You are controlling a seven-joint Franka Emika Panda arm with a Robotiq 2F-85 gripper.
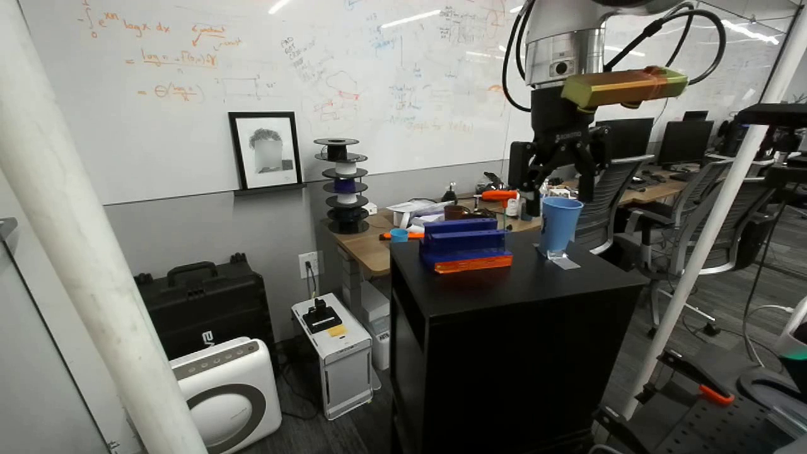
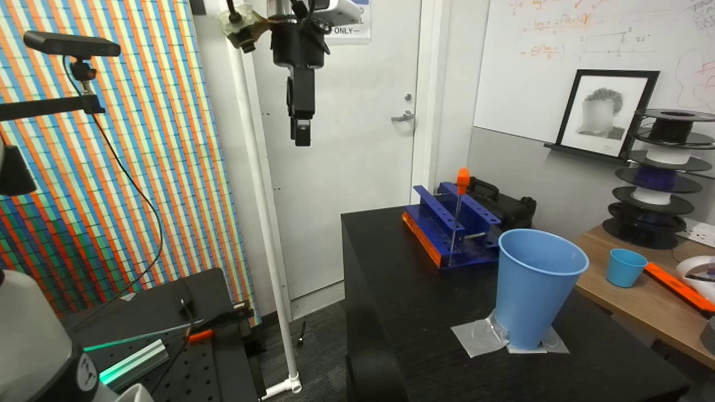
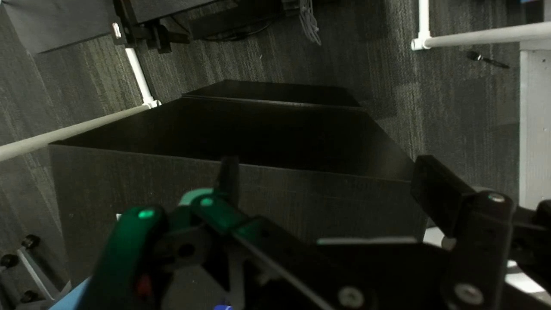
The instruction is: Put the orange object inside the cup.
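Note:
The orange object is a tool with an orange T-shaped handle (image 1: 499, 195) on a thin shaft. It stands upright in the blue holder (image 1: 463, 243) with an orange base strip; the handle (image 2: 463, 181) and holder (image 2: 469, 259) also show in an exterior view. The tall light-blue cup (image 1: 560, 227) stands upright, taped to the black cabinet top; it also shows in an exterior view (image 2: 536, 290). My gripper (image 1: 559, 197) is open and empty, pointing down. In an exterior view the gripper (image 2: 300, 134) is high and well apart from cup and tool. The wrist view shows open fingers (image 3: 327, 168) above the cabinet edge.
The black cabinet (image 1: 479, 293) bears holder and cup. A wooden desk (image 1: 365, 243) with clutter, a small blue cup (image 2: 625, 268) and a spool stack (image 2: 667, 178) stands behind it. White poles (image 1: 700, 252) stand near the cabinet; chairs (image 1: 681, 221) are beyond.

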